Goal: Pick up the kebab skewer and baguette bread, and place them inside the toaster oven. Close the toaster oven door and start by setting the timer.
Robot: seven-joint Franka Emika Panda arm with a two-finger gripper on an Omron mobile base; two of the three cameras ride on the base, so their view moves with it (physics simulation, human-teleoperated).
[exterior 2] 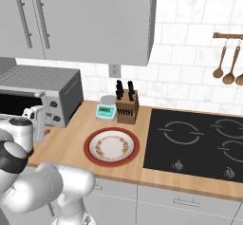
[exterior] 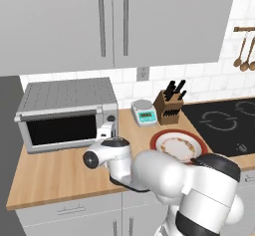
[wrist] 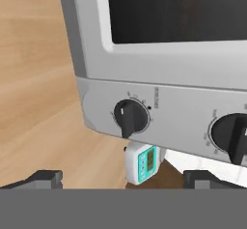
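Our claw point(wrist: 123, 177) hangs spread wide, gripping nothing, before the toaster oven point(exterior: 64, 113) on the counter point(exterior: 55, 173), door shut. We should center both tips around the near timer knob point(wrist: 129, 117), then pinch and twist.

the toaster oven point(exterior: 67, 113) is sitting at the left end of the wooden counter point(exterior: 55, 173), boxy, silver-grey, its top dotted. the toaster oven door point(exterior: 61, 129) is standing shut, dark glass in a grey frame. two black knobs point(wrist: 130, 117) are showing on its control panel.
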